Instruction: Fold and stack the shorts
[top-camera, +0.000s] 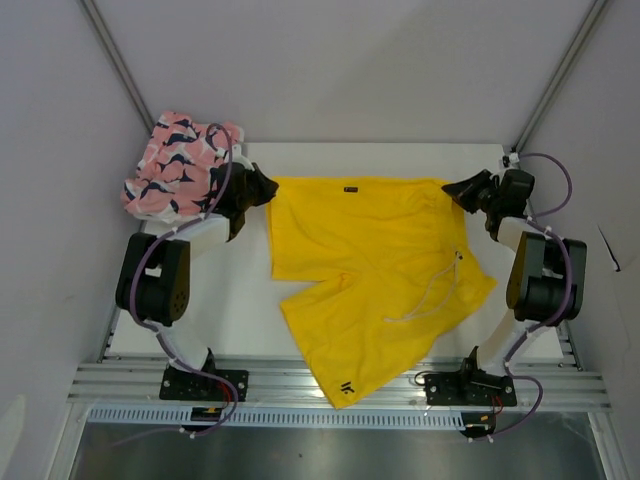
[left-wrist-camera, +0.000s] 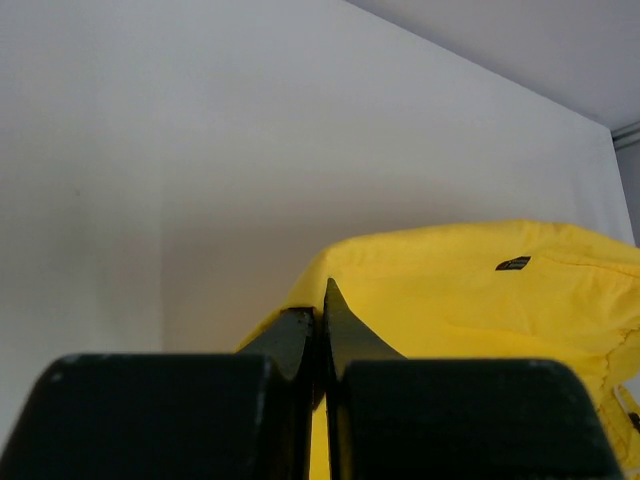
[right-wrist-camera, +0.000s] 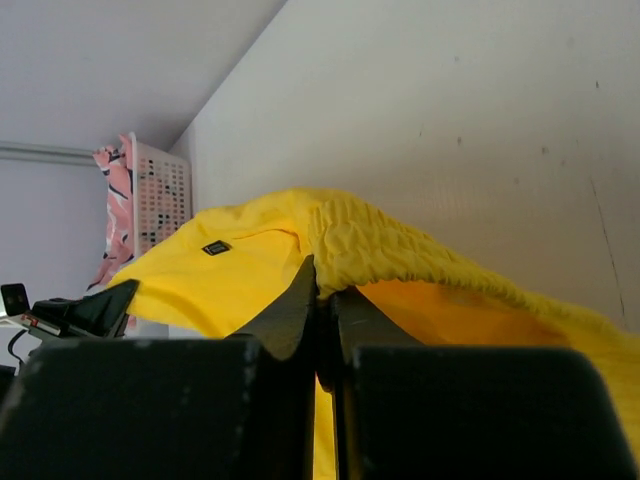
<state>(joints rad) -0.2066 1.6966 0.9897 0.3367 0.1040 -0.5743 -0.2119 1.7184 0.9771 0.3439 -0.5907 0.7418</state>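
On the white table (top-camera: 240, 300), centre: yellow shorts (top-camera: 370, 270) lie spread open, waistband (top-camera: 350, 187) along the right side, one leg pointing left, the other towards the near edge; the near leg's hem reaches over the near rail; drawstring (top-camera: 435, 295) loose from the waistband across the front.

Far left corner: pink shorts (top-camera: 178, 165) bunched on the white mesh basket (right-wrist-camera: 160, 200), unfolded, well apart from the right arm, just beside the left.

Left gripper (top-camera: 265, 188): jaws closed tight, pinching the far corner of the left-pointing leg's hem; left wrist view shows yellow cloth between the fingertips (left-wrist-camera: 300, 335).
Right gripper (top-camera: 458, 188): likewise closed, pinching the far end of the waistband; right wrist view shows the gathered elastic clamped in the tips.

Step in hand (judgement): both corners are gripped, fold of the yellow pair not yet made; stacking not begun.

To do it well:
- lift both corners together, same height, same pace; uneven travel will skew the fold
- hold light tension along the side edge between hem and waistband so the middle does not sag
- carry the held side edge towards the far side in a low arc; lay it down square
- watch the drawstring; it may end up trapped in the crease
- waistband side is crumpled; expect a wrinkle unless drawn flat first
- release only once the cloth rests on the table
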